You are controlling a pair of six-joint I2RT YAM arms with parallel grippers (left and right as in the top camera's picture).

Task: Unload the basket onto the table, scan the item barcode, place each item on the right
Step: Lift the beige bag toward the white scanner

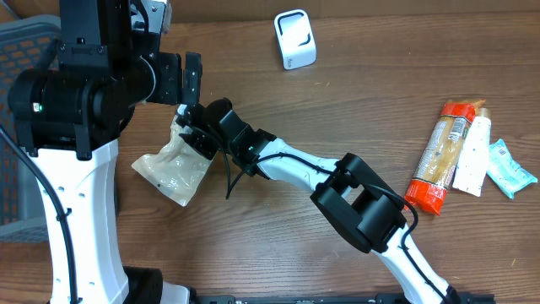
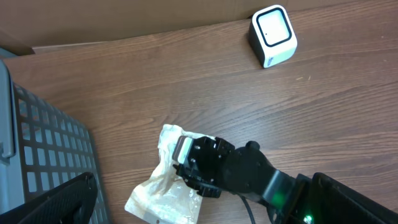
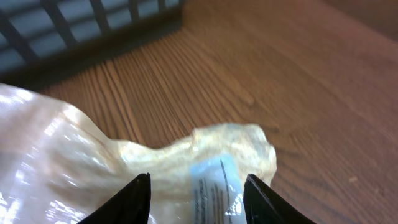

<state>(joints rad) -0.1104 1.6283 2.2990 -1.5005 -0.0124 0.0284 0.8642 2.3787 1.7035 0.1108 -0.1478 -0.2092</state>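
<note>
The right arm stretches low across the surface point(image 1: 354, 101) from the near right corner toward the far left, elbow bent midway. Its tool point(image 1: 189, 128) has its fingers parted on either side of the narrow end of a clear bag point(image 1: 171, 171), not pinching it. The left arm stands upright at the left edge, with its tool point(image 1: 191, 78) spread wide above the bag.

The bag lies flat at the left, beside the basket point(image 2: 50, 149). Its long axis runs diagonally, the broad end toward the near left and the narrow end, which carries a pale label point(image 3: 214, 183), toward the far right. The white scanner point(image 1: 295, 39) sits well apart.
</note>
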